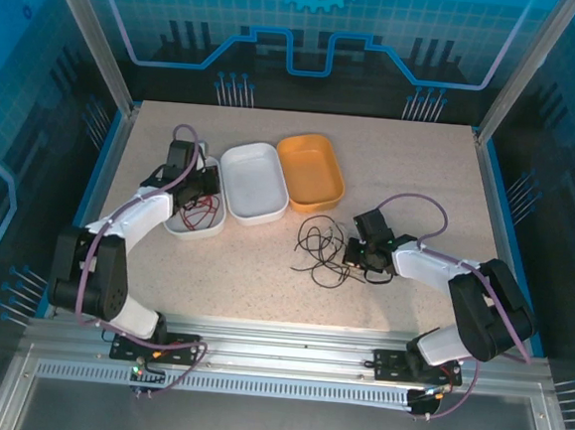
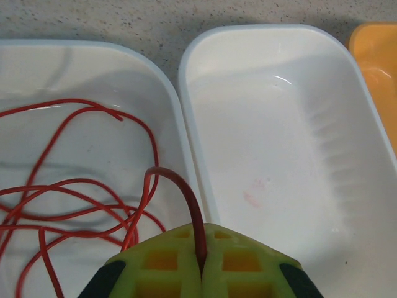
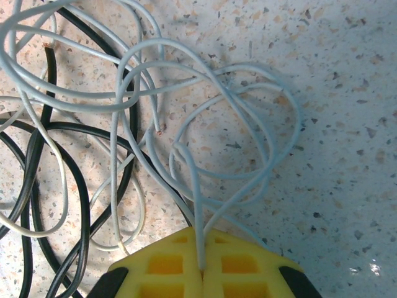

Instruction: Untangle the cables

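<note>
Your left hand [image 2: 201,264] had its two pads pressed together on a red cable [image 2: 80,205], which rose from the seam between them, arched over and dropped into the left white tray [image 2: 43,68]. The rest of that cable lay in loose loops on the tray's floor. Just beside it the middle white tray [image 2: 279,143] was empty apart from a faint pinkish smudge on its floor, and a corner of the orange tray [image 2: 375,56] showed at the right edge

Your right hand [image 3: 203,264] was likewise pinched shut, on a whitish cable [image 3: 248,124] that ran up from between the pads and curled into wide loops on the speckled tabletop [image 3: 347,124]. To the left of those loops the whitish strands crossed over and under black cables [image 3: 34,149] in a tangle lying flat on the tabletop, outside every tray

From the overhead camera you could see what the wrist cameras missed: the three trays sat in a row toward the far left, white, white, orange, the orange one empty, with the tangle nearer you than the orange tray and apart from it. From above the whitish strands hardly stood out against the tabletop, and both grips were too small to judge; the wrist views showed them plainly
</note>
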Controlling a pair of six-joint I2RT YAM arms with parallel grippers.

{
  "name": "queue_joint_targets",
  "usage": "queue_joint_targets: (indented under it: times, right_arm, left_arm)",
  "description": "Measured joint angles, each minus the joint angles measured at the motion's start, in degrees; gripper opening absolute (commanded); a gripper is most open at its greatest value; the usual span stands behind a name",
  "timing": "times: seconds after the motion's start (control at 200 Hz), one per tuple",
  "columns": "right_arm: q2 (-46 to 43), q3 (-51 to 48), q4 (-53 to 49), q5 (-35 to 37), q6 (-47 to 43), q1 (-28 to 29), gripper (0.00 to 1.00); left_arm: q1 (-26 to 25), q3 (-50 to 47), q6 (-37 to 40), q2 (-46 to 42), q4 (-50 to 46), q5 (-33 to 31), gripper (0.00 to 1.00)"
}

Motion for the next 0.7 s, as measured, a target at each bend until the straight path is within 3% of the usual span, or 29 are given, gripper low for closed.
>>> queue_joint_targets:
  times: [0.405, 0.555, 0.61, 0.7]
  right_arm:
    - [0.3, 0.5, -0.2, 0.1, 0.2, 0.7, 0.00]
    - [0.4, 0.7, -0.2, 0.2, 0.2, 1.2, 0.00]
    - [0.4, 0.7, -0.4, 0.2, 0.2, 1.3, 0.00]
    - [0.4, 0.7, -0.8, 0.2, 0.2, 1.4, 0.00]
  left_arm:
    - [1.5, 0.1, -5.7, 8.4, 5.5, -2.7, 0.03]
    - [3.9, 0.1, -8.3, 9.5, 5.6, -3.9, 0.29]
    - [4.7, 0.3, -9.8, 9.5, 5.6, -4.1, 0.42]
    - [5.5, 0.5, -11.7, 9.5, 6.0, -3.8, 0.48]
